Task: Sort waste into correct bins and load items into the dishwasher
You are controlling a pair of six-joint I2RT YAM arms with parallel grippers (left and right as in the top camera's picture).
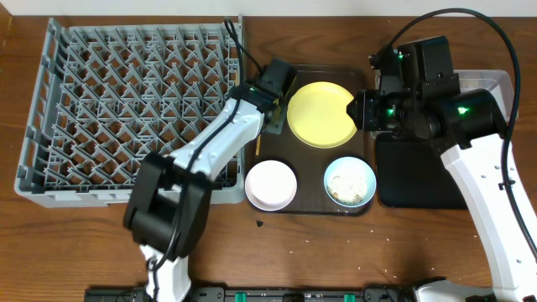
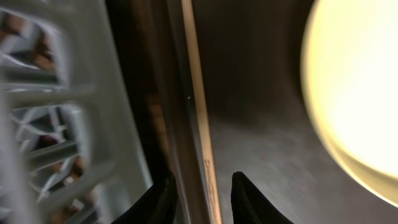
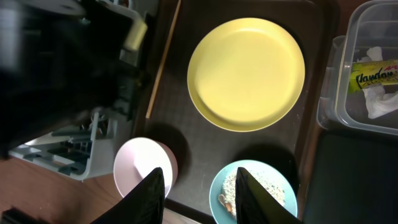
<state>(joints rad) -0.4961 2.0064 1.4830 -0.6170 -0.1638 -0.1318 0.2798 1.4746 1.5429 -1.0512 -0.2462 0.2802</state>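
Observation:
My left gripper is low at the left rim of the brown serving tray, beside the dishwasher rack. Its jaws stand a little apart, with a wooden chopstick lying lengthwise between the fingers. My right gripper hovers open and empty over the tray, at the right edge of the yellow plate, behind the light blue bowl, which holds rice scraps. The yellow plate lies at the back of the tray. A snack wrapper sits inside the clear bin.
The black tray bin lies right of the serving tray, in front of the clear bin. My left arm stretches along the rack's right side. A few crumbs lie on the wooden table in front of the tray.

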